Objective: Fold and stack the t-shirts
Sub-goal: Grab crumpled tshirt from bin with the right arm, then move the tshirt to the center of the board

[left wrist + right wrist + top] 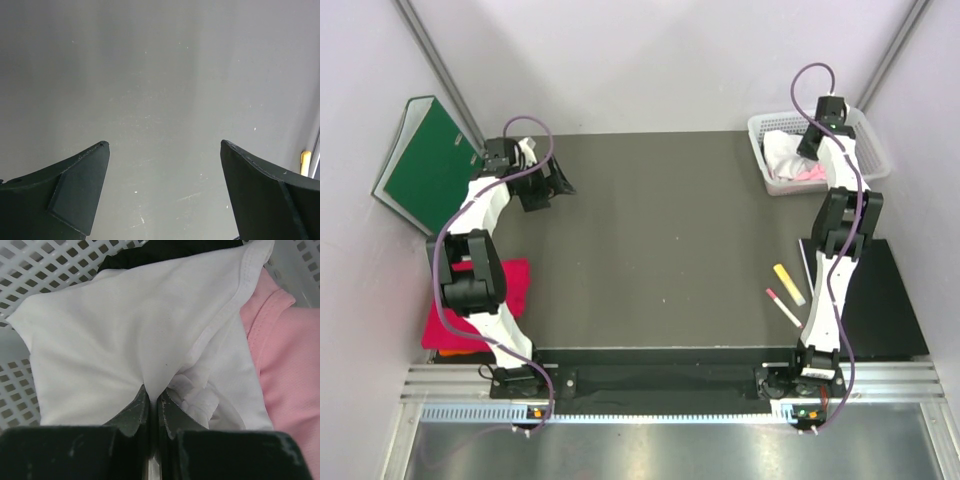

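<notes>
A white t-shirt lies crumpled in the white basket at the table's far right, on top of a light pink t-shirt. My right gripper is down in the basket, shut on a pinch of the white cloth. From above, the white t-shirt and a strip of the pink t-shirt show beside the right arm. A crimson-red t-shirt lies folded at the left edge with an orange one under it. My left gripper hangs open over bare table at the far left.
A green binder leans on the left wall. A yellow marker and a pink-tipped pen lie near the right arm's base. A black mat covers the right side. The basket's lattice wall surrounds the right gripper.
</notes>
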Robot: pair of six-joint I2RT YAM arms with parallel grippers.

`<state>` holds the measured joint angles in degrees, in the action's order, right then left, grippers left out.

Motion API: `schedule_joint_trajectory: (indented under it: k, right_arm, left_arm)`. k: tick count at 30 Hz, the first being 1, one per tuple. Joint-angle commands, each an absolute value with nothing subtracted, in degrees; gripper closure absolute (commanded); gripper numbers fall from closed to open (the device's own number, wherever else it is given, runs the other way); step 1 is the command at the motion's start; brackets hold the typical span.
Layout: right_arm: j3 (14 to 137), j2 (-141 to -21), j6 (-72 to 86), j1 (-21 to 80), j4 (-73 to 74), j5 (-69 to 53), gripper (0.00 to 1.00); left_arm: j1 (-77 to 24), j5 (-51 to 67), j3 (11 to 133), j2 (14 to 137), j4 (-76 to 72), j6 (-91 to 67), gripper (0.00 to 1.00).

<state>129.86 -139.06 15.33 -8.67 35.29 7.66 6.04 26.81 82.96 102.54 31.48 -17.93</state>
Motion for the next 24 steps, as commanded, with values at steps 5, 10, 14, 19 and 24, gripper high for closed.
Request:
schedule_joint_trajectory:
  k: [5, 10, 14, 19, 24]
  right_arm:
    - [133.07, -120.16, 15.91, -9.14, 32.08, 10.54, 1.00]
    - [133.07, -112.87, 16.35, -8.27, 32.69, 9.32, 1.00]
    - [129.73, -107.68, 15.21, -3.88, 32.87, 8.08, 1.00]
    - [126.39, -102.58, 9.07, 9.73, 33.13, 13.18, 1.00]
    - [121.12, -102.74, 5.44, 23.09, 37.16, 16.61, 1.00]
  left_arm:
    - [5.54, 29.62, 84.81, 102.83, 28.92, -18.98, 0.03]
    - [5.54, 30.15, 85.43, 102.31, 28.30, -18.37, 0.01]
    - [5.45, 30.41, 85.78, 102.04, 27.69, -18.28, 0.01]
    - [5.54, 30.76, 85.43, 101.69, 27.25, -18.37, 0.01]
    - [5.45, 30.85, 84.11, 100.46, 25.40, -20.12, 0.01]
